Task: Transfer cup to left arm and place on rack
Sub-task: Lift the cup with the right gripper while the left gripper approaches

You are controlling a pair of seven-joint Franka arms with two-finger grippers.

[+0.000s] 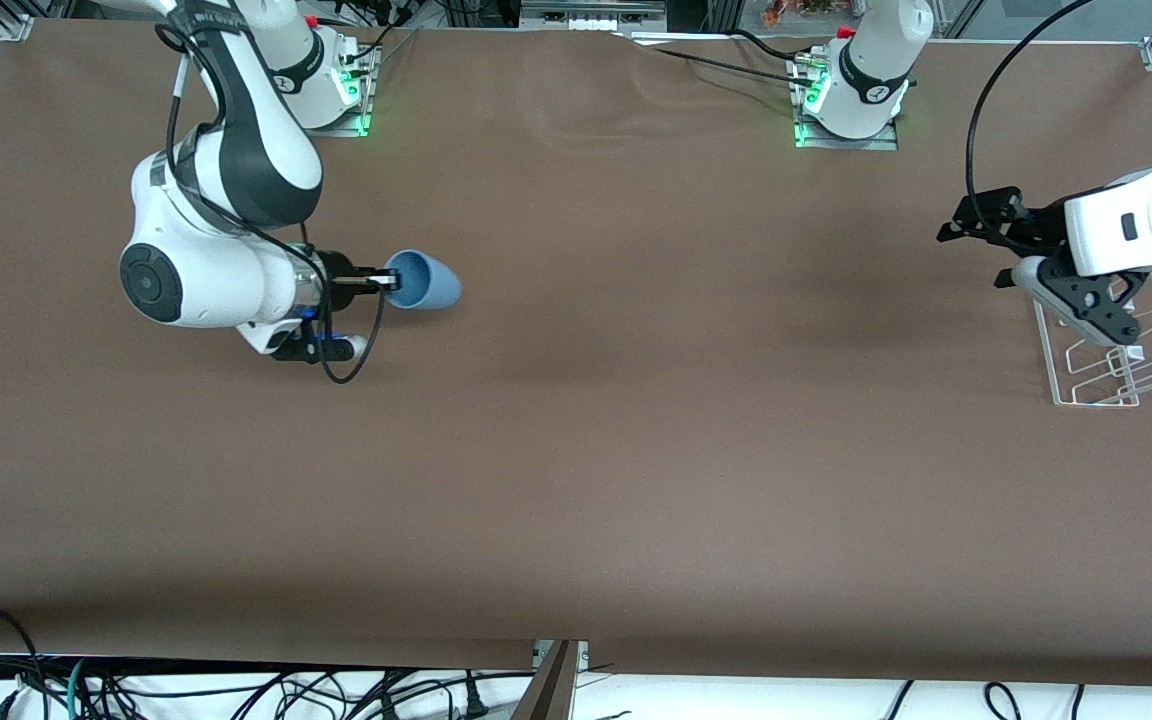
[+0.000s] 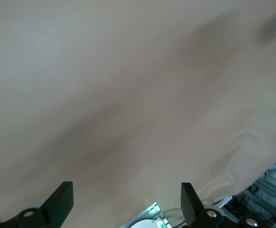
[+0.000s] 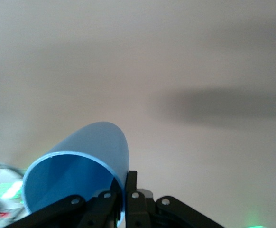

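Brown bench (image 1: 576, 480) fills the front view, both arm bases along its top edge. Right claw (image 1: 384, 284) is clamped on the rim of the cup (image 1: 426, 281), which is carried on its side, open end toward the wrist, base pointing toward the left arm's end of the bench. Cup is up over the right arm's end, well apart from the rack (image 1: 1116, 355), which sits at the left arm's end. Left claw (image 1: 976, 228) hangs just beside and above the rack, empty, waiting.

Left wrist view: left claw (image 2: 126, 202) is spread wide, fingertips (image 2: 62, 202) well apart, nothing between them, only blurred bench below.

Right wrist view: right claw (image 3: 124, 190) pinches the cup (image 3: 83, 175) wall at the rim, one finger inside, one outside. Rim looks round there, probably no crushing, though the contact is partly hidden.

Handling: thin plastic tumbler, so likely very light, somewhat flexible at the rim, smooth and a bit slippery. Taper means a squeeze on the side wall could let it creep toward the narrow end. For the handover, left claw should probably take the free base half across the body, clear of the right fingers, with modest force. Rack's upright loops suggest it goes on mouth down.
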